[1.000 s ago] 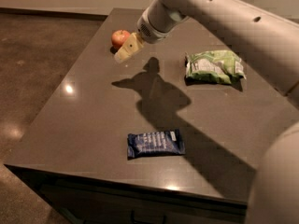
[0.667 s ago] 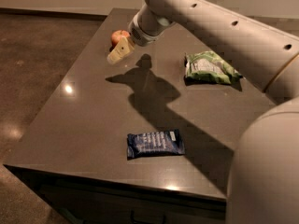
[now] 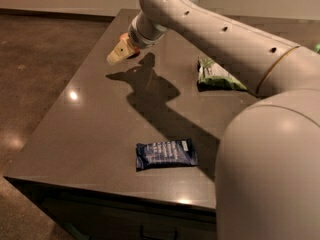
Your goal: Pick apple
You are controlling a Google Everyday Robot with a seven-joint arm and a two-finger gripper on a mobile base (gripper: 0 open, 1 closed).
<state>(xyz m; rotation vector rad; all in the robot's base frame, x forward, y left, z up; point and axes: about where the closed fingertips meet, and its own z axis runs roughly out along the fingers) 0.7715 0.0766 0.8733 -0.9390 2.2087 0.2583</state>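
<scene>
pincer at table far-left edge | apple mostly hidden just behind it | pincer state: cannot tell

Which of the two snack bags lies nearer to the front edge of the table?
The dark blue bag, flat near the front edge. The green bag lies farther back on the right. The gripper hangs at the far left.

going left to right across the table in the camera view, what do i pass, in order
gripper, over the table's far left part → blue snack packet, near the front edge → green snack bag, on the right
</scene>
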